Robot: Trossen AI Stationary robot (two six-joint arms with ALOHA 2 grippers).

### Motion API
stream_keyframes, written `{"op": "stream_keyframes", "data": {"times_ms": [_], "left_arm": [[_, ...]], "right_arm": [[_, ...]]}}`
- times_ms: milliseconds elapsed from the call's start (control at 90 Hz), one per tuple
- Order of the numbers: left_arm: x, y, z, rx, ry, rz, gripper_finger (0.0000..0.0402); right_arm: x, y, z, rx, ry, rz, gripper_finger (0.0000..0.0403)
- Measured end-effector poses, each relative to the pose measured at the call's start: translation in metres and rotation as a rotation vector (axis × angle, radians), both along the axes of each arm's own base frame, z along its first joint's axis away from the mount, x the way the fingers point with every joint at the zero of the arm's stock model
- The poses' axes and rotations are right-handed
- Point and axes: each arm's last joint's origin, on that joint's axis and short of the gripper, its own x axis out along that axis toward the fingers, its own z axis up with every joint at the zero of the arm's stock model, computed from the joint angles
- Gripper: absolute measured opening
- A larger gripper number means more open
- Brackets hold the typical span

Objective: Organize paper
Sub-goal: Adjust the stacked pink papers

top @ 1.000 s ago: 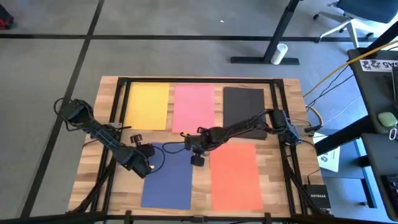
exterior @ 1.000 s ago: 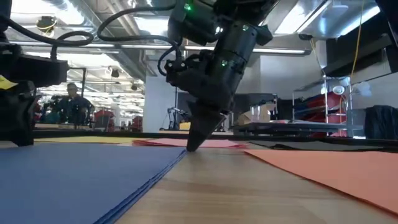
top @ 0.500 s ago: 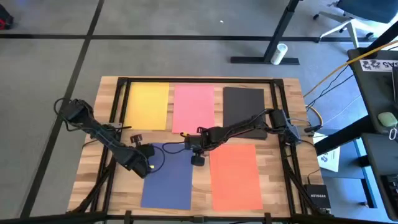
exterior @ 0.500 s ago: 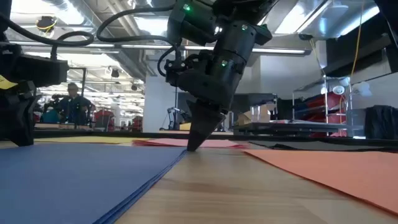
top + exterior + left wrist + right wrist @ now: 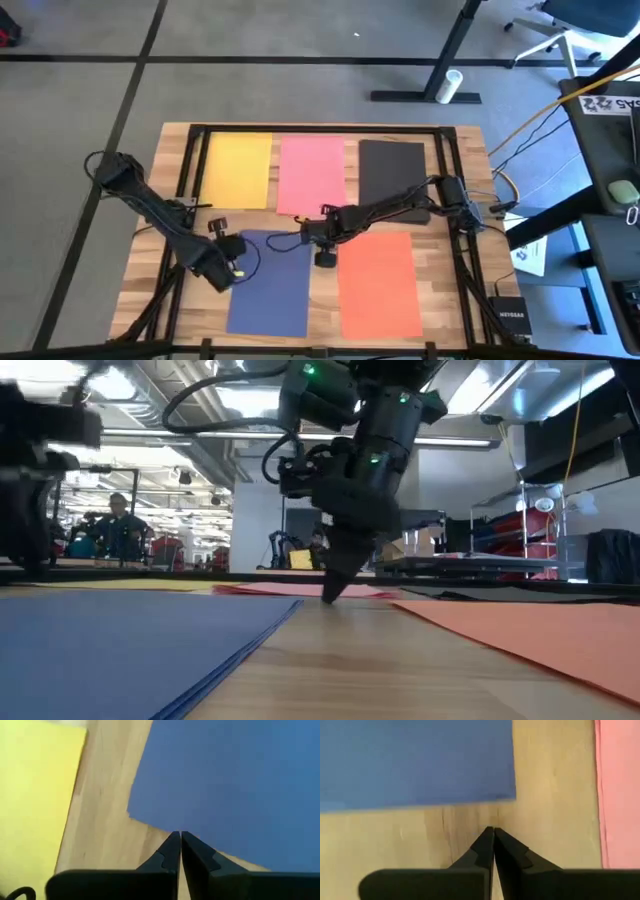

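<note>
Five sheets of paper lie flat on the wooden table: yellow [image 5: 237, 170], pink [image 5: 313, 172] and black [image 5: 392, 170] along the far side, navy blue [image 5: 272, 285] and orange [image 5: 380, 285] along the near side. My left gripper [image 5: 237, 270] is shut, its tips [image 5: 179, 834] at the blue sheet's left edge [image 5: 150, 822]. My right gripper [image 5: 325, 260] is shut and points down at bare wood [image 5: 540, 815] beside the blue sheet's far right corner [image 5: 510, 795], between the blue and orange sheets. My left gripper's shut tips stand at the blue sheet's left edge [image 5: 165, 827] near its far corner, coming from the table's left; I cannot tell whether they touch it. My right gripper points its shut tips [image 5: 330, 598] down onto the wood; whether they touch it cannot be told.
A black metal frame [image 5: 320, 128] runs along the table's far edge and down both sides. Cables trail from both arms across the table. Bare wood strips separate the sheets. Beyond the table, a person sits far back in the room [image 5: 115, 525].
My right gripper, still shut, has slid a little toward the table's right edge, away from the blue sheet's far right corner. My left gripper has drawn back a little toward the table's near left and risen slightly. The sheets lie as before.
</note>
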Motion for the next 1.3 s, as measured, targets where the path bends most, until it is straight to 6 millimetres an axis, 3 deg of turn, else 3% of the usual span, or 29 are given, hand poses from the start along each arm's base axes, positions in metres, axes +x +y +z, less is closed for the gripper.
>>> {"op": "stream_keyframes", "data": {"times_ms": [400,533,656,889,1111,1300], "left_arm": [[-0.015,-0.012,0.064,-0.174,-0.51,-0.205,0.0],[-0.014,-0.01,0.071,-0.216,-0.63,-0.265,0.0],[-0.007,-0.003,0.065,-0.27,-0.681,-0.267,0.0],[0.025,0.037,0.045,-0.376,-0.562,-0.145,0.0],[0.061,0.089,0.048,-0.405,-0.557,-0.1,0.0],[0.095,0.127,0.054,-0.397,-0.491,-0.112,0.0]], "right_arm": [[-0.015,0.037,0.008,-0.056,0.034,0.11,0.0001],[-0.022,0.05,0.006,-0.015,-0.019,0.153,0.0001],[-0.037,0.055,0.009,0.051,-0.143,0.169,0.0001],[-0.094,0.035,0.019,0.11,-0.31,0.072,0.0001],[-0.15,0.003,0.034,0.086,-0.341,-0.091,0.0001],[-0.187,-0.023,0.06,0.019,-0.317,-0.202,0.0001]]}}
